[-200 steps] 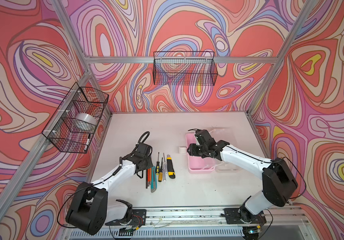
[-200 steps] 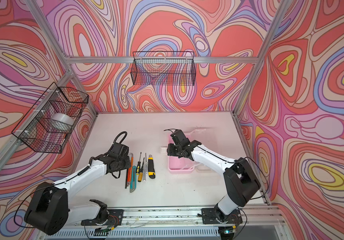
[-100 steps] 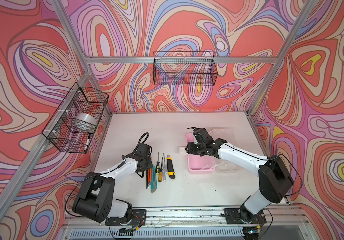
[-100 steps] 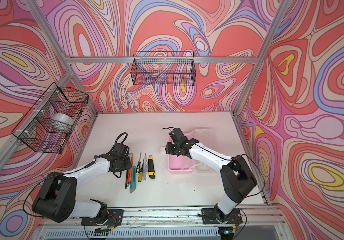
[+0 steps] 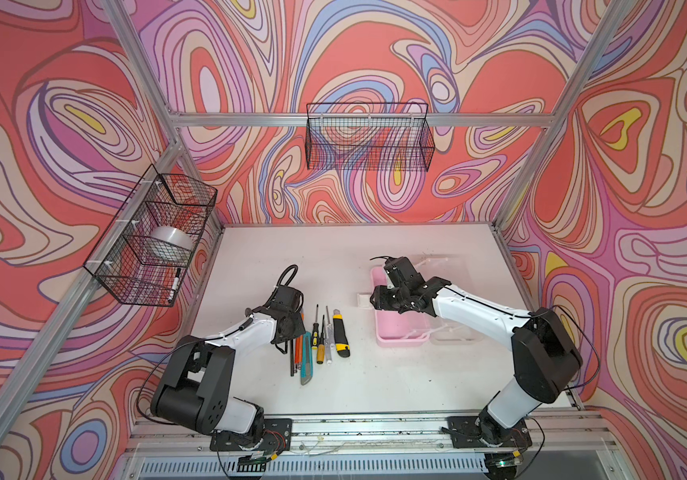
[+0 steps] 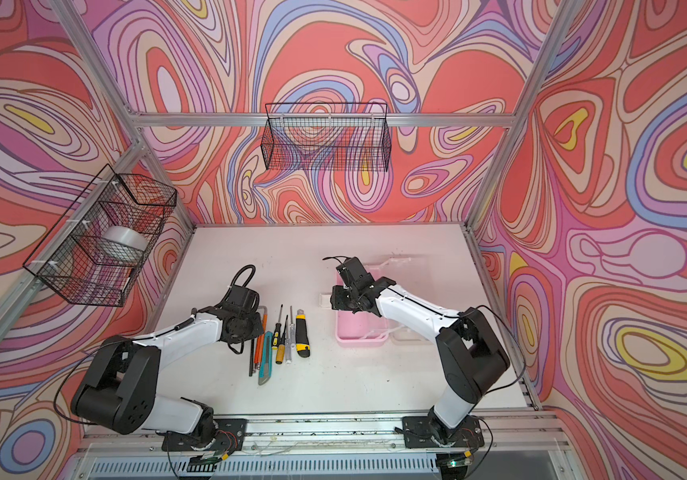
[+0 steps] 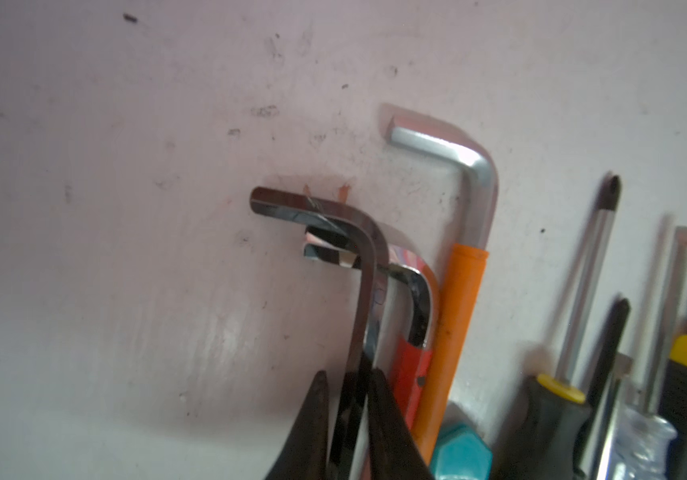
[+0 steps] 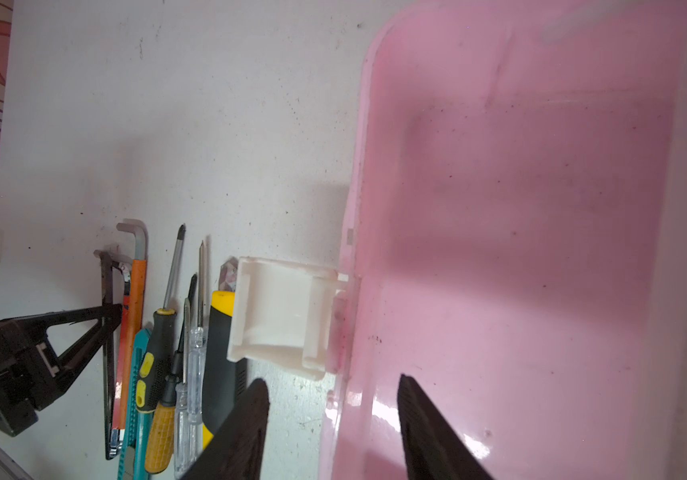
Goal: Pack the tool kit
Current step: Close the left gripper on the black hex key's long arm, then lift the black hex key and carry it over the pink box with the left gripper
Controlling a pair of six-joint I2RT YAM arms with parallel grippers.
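The pale-pink case (image 5: 400, 332) (image 6: 360, 328) (image 8: 520, 208) stands open and empty, its translucent lid (image 5: 458, 336) flat beside it. My right gripper (image 5: 377, 301) (image 6: 335, 301) (image 8: 332, 378) is open astride the case's left wall, next to the white latch (image 8: 279, 316). Left of the case lie the yellow-black knife (image 5: 341, 336) (image 8: 219, 353), screwdrivers (image 5: 316, 332) (image 8: 159, 353), teal knife (image 5: 306, 359) (image 7: 460, 453) and an orange-sleeved hex key (image 7: 458, 332). My left gripper (image 5: 292, 334) (image 6: 255, 332) (image 7: 348, 374) is closing on the shank of a dark chrome hex key (image 7: 364, 291).
A black wire basket (image 5: 369, 137) hangs on the back wall. Another basket (image 5: 150, 237) on the left wall holds a tape roll (image 5: 169, 241) and a marker (image 5: 175, 282). Aluminium posts frame the white table (image 5: 333, 257).
My left arm has settled lower over the hex keys and its jaws have narrowed onto one. My right gripper has stayed at the case's left wall by the latch.
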